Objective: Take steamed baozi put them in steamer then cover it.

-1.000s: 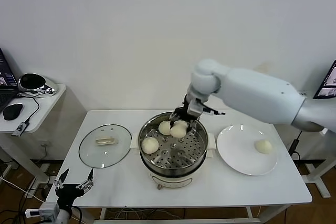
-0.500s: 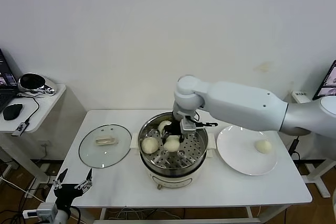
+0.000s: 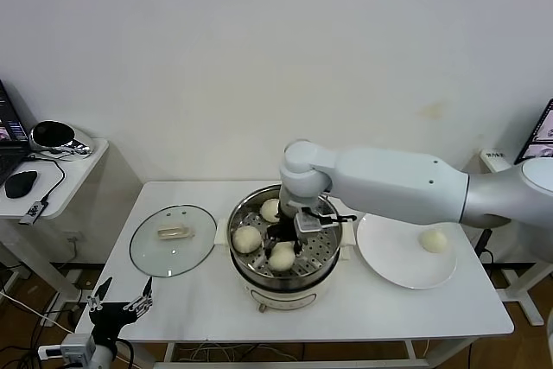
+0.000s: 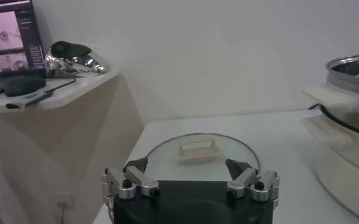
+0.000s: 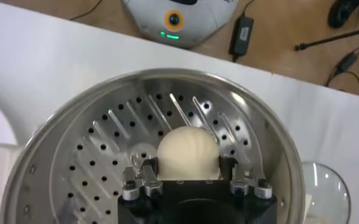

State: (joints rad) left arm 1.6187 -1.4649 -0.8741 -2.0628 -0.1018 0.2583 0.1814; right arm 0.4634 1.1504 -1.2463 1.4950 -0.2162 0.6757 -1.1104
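Observation:
The steamer (image 3: 321,257) stands mid-table with its perforated tray (image 5: 106,146) showing. My right gripper (image 3: 296,242) reaches into it and is shut on a baozi (image 5: 187,152), which sits low over the front of the tray (image 3: 282,256). Two more baozi lie in the steamer, one at the back (image 3: 270,210) and one at the left (image 3: 247,239). A fourth baozi (image 3: 434,240) lies on the white plate (image 3: 389,257). The glass lid (image 3: 173,239) lies flat to the left of the steamer. My left gripper (image 3: 121,304) is open and empty, low off the table's front left corner.
In the left wrist view the lid (image 4: 197,155) lies just beyond the left gripper (image 4: 190,176), with the steamer's side (image 4: 350,122) beside it. A side desk (image 3: 52,170) with a mouse and laptop stands at the far left. A round device (image 5: 176,18) sits on the floor.
My right gripper carried the baozi from the back rim of the steamer forward and down to the front of the tray. The left arm has not moved.

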